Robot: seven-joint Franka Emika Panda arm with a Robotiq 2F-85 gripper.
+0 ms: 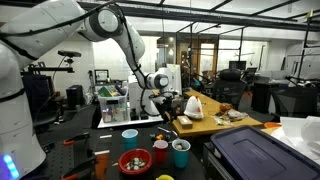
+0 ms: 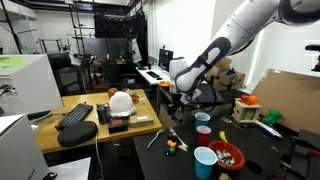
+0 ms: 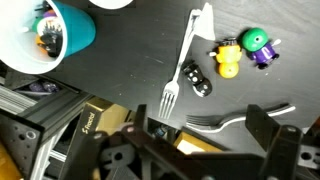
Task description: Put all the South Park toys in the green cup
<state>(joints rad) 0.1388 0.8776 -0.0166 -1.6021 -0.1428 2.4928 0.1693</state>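
Wrist view is showing the claw (image 3: 205, 140) wide open and empty. The green cup (image 3: 82, 32) is standing at upper left, well apart from the yellow toy (image 3: 228, 62). The purple toy (image 3: 260, 47) is lying just beside it, probably risking a double pinch or a slipped grasp.

A robotics lab: a white arm (image 1: 125, 35) stands over a black worktable (image 2: 265, 150) near the camera, beside a wooden desk (image 2: 140, 120) with a keyboard (image 2: 75, 115). Far behind are monitors (image 2: 105, 47), office chairs (image 1: 236, 72) and a bare industrial ceiling (image 1: 230, 12).
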